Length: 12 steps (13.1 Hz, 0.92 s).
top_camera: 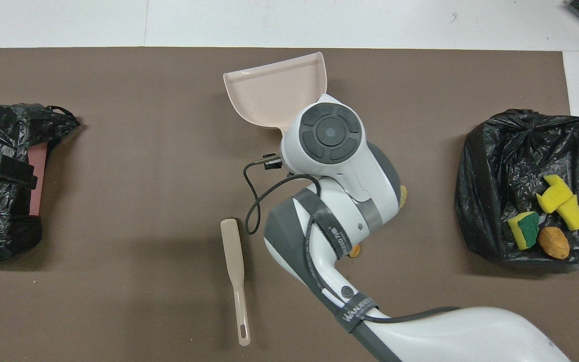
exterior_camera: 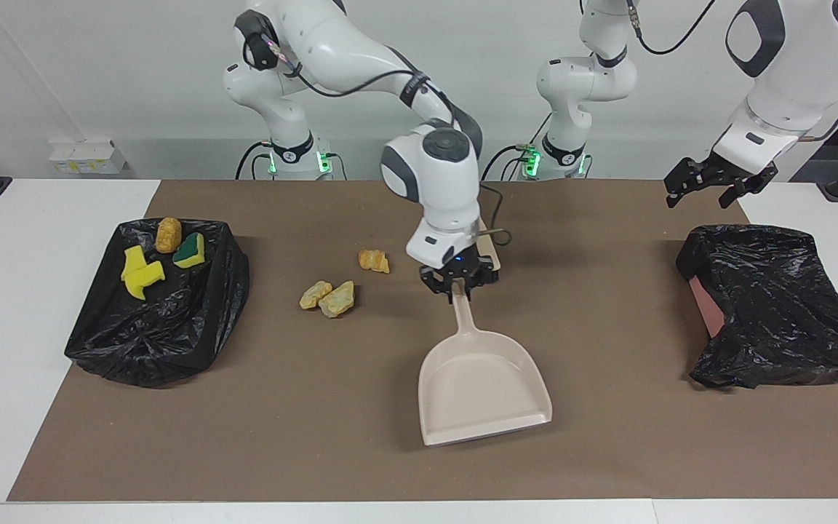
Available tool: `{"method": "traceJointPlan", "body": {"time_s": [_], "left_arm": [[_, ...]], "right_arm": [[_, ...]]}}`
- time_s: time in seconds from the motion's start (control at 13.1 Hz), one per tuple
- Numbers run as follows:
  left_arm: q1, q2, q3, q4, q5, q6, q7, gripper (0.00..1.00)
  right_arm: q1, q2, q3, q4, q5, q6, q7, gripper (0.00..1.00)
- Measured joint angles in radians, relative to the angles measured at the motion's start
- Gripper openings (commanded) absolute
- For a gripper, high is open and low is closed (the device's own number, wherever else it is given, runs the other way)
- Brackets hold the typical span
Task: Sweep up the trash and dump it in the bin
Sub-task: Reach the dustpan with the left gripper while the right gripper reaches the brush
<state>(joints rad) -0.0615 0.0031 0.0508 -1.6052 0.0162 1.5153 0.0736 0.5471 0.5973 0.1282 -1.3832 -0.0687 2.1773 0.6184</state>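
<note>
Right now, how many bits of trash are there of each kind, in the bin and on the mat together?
Plain yellow sponge pieces: 2
Green-backed sponge: 1
Orange-tan bread lumps: 4
Total: 7

Both arms were glossy white with dark grey joint caps. Black cables looped along them, a printed grey strap wrapped one forearm, green lights glowed at the bases, and each claw was black.

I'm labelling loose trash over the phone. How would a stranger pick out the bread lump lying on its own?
On the brown mat, three orange-tan lumps lie between the trash-holding black bin and the dustpan. Two touch; the lone ridged lump lies apart, nearer the robots.
</note>
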Motion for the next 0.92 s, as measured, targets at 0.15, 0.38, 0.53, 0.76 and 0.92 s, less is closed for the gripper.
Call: {"method": "traceJointPlan", "body": {"time_s": [0.15,0.38,0.53,0.76,0.92], "left_arm": [[0.000,0.000,0.000,0.000,0.000,0.000,0.000,1.00],[0.000,0.000,0.000,0.000,0.000,0.000,0.000,1.00],[0.000,0.000,0.000,0.000,0.000,0.000,0.000,1.00],[0.000,0.000,0.000,0.000,0.000,0.001,0.000,1.00],[0.000,0.000,0.000,0.000,0.000,0.007,0.000,1.00]], "right_arm": [[0.025,0.045,0.000,0.015,0.000,0.012,0.049,0.00],[0.046,0.073,0.000,0.022,0.001,0.027,0.096,0.15],[0.047,0.073,-0.002,0.027,0.007,0.026,0.098,1.00],[0.046,0.065,-0.005,0.036,0.008,0.026,0.098,1.00],[0.046,0.031,-0.005,0.031,0.018,0.005,0.098,1.00]]}}
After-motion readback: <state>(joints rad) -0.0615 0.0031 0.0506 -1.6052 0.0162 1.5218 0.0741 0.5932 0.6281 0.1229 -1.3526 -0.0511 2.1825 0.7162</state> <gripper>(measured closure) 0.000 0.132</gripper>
